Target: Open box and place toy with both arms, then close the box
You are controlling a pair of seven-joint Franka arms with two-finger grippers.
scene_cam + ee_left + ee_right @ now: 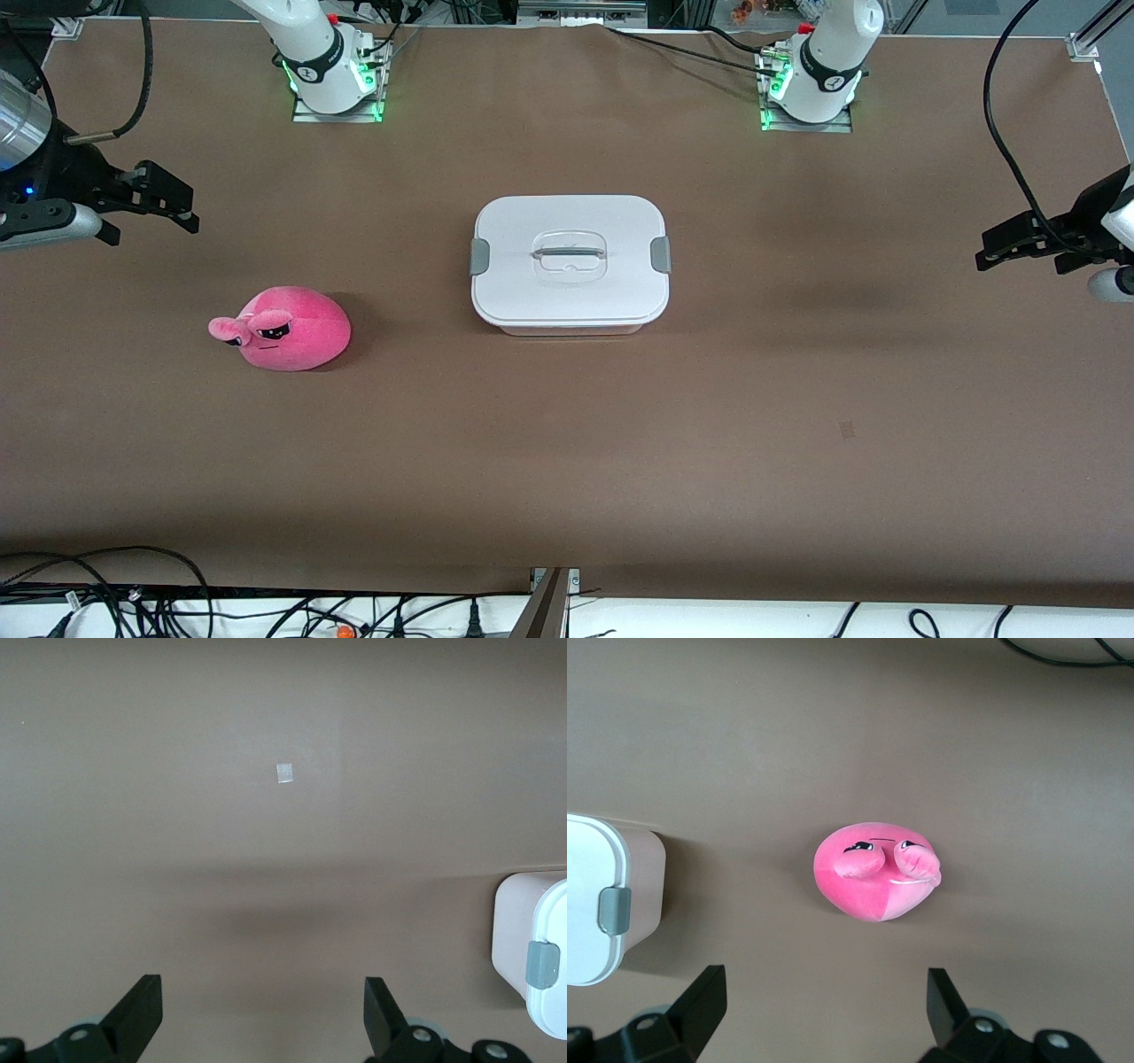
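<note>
Pink plush toy point(285, 329) toward right arm's end; rounded white-lidded box point(570, 262) mid-table, shut. Left gripper point(1019, 241), right gripper point(164, 200) hover over table ends, jaws wide, empty.

Brown table point(567, 461), cables point(133, 602) along edge

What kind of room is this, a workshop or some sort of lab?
Most likely a robotics lab. Two white arms are bolted to a brown table, loose cables trail along its edges, and only a lidded box and a pink plush toy are set out, like a test.
</note>
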